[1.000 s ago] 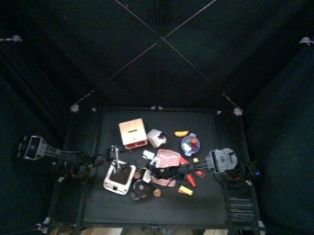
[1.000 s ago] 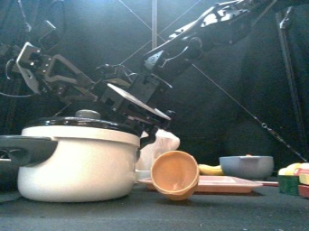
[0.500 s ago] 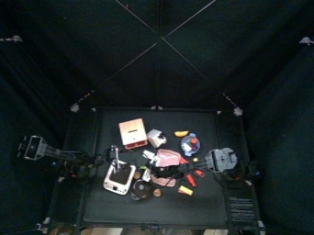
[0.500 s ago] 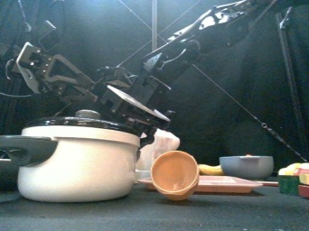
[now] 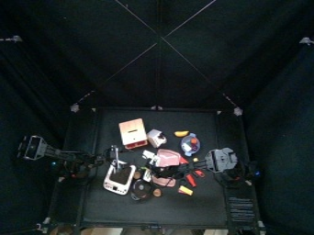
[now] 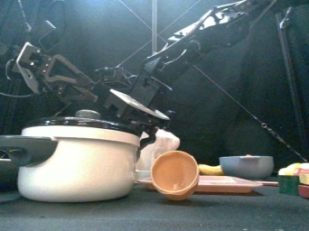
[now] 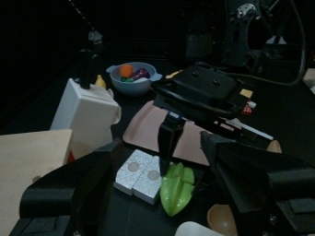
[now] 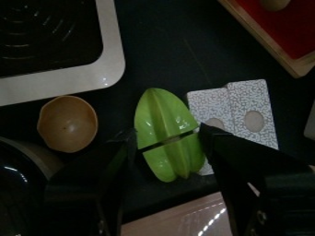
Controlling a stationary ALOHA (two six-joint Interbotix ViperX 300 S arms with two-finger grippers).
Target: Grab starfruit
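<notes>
My right hand (image 8: 172,157) hangs directly over the ridged green starfruit (image 8: 169,132), its two black prongs spread wide on either side of the fruit without gripping it. The starfruit lies on the black counter (image 8: 147,78) between a small tan wooden bowl (image 8: 66,123) and two grey speckled cards (image 8: 238,112). My left hand (image 7: 160,217) rests released, well apart.

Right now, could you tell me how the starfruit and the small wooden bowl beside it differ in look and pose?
The starfruit is bright green, long and ridged; the wooden bowl is tan, round and smooth. The starfruit lies flat on its side, directly between the right gripper's open jaws, while the wooden bowl sits off to one side, outside them. Both rest on the black table, apart from each other.
</notes>
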